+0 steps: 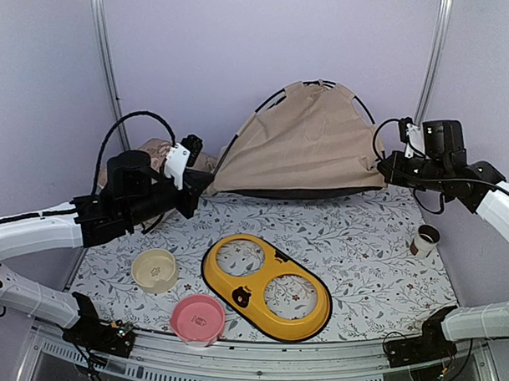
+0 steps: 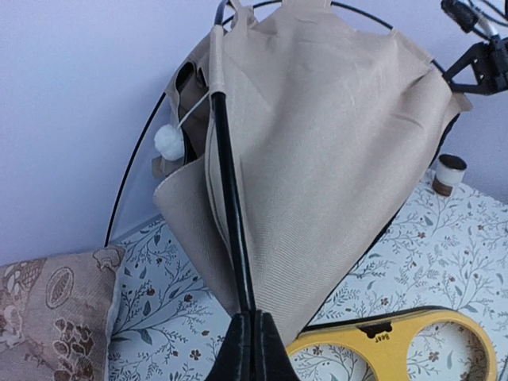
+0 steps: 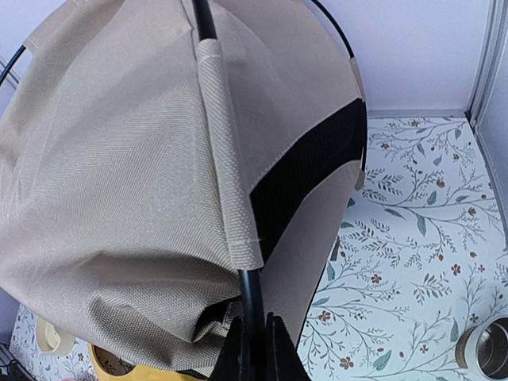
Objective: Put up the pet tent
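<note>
Pet tent [image 1: 310, 142], far centre of table [image 1: 378, 237]. Left claw [image 2: 252, 321] and right claw [image 3: 254, 321] each pinch a black pole [image 2: 230, 198] at opposite corners, presumably to bow the frame open.

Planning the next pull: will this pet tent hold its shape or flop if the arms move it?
Probably floppy: the pet tent fabric sags in folds between thin black poles. Likely light, since the left hand and right hand each pinch only a pole. The bowed poles may spring back if released.
</note>
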`<state>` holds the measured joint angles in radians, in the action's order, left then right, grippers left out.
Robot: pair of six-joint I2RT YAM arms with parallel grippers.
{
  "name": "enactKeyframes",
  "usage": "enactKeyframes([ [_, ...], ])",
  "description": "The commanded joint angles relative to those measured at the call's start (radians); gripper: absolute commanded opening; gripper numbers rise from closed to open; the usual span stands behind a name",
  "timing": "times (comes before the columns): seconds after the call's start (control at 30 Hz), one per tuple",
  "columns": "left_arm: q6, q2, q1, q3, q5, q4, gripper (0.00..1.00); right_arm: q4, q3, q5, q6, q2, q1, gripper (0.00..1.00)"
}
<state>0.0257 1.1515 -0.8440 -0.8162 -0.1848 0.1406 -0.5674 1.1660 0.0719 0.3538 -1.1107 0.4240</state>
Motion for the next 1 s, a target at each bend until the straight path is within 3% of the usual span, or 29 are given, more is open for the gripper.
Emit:
enactKeyframes([
  [0.0, 0.014, -0.055, 0.008, -0.132, 0.044, 0.018, 0.0, 0.16, 0.023, 0.045, -0.002, 0.075, -0.009, 0.0],
  [0.2, 0.094, -0.078, -0.08, -0.238, 0.028, 0.004, 0.0, 0.447, -0.082, 0.077, -0.086, 0.166, -0.009, 0.0],
  [0.33, 0.191, -0.102, -0.236, -0.249, -0.07, 0.037, 0.0, 0.466, -0.02, 0.12, -0.103, 0.081, -0.009, 0.05],
  [0.37, 0.202, -0.096, -0.264, -0.264, -0.083, 0.035, 0.0, 0.465, -0.005, 0.133, -0.1, 0.059, -0.01, 0.1],
  [0.5, 0.218, -0.022, -0.341, -0.258, -0.142, 0.027, 0.0, 0.334, 0.145, 0.124, -0.064, -0.086, -0.042, 0.66],
  [0.63, 0.055, 0.119, -0.297, -0.169, -0.226, 0.024, 0.0, 0.214, 0.187, 0.089, -0.018, -0.148, -0.045, 0.86],
  [0.77, -0.164, 0.321, -0.299, -0.155, -0.178, -0.03, 0.0, 0.174, 0.108, 0.04, 0.035, -0.106, -0.044, 0.92],
  [0.8, -0.195, 0.353, -0.316, -0.149, -0.15, -0.017, 0.02, 0.182, 0.081, 0.01, 0.055, -0.085, -0.044, 0.93],
  [0.93, -0.269, 0.367, -0.358, -0.132, -0.069, 0.047, 0.43, 0.166, 0.028, -0.096, 0.107, -0.054, -0.025, 0.95],
  [0.97, -0.28, 0.36, -0.358, -0.135, -0.06, 0.043, 0.47, 0.164, 0.02, -0.096, 0.115, -0.05, -0.008, 0.95],
])
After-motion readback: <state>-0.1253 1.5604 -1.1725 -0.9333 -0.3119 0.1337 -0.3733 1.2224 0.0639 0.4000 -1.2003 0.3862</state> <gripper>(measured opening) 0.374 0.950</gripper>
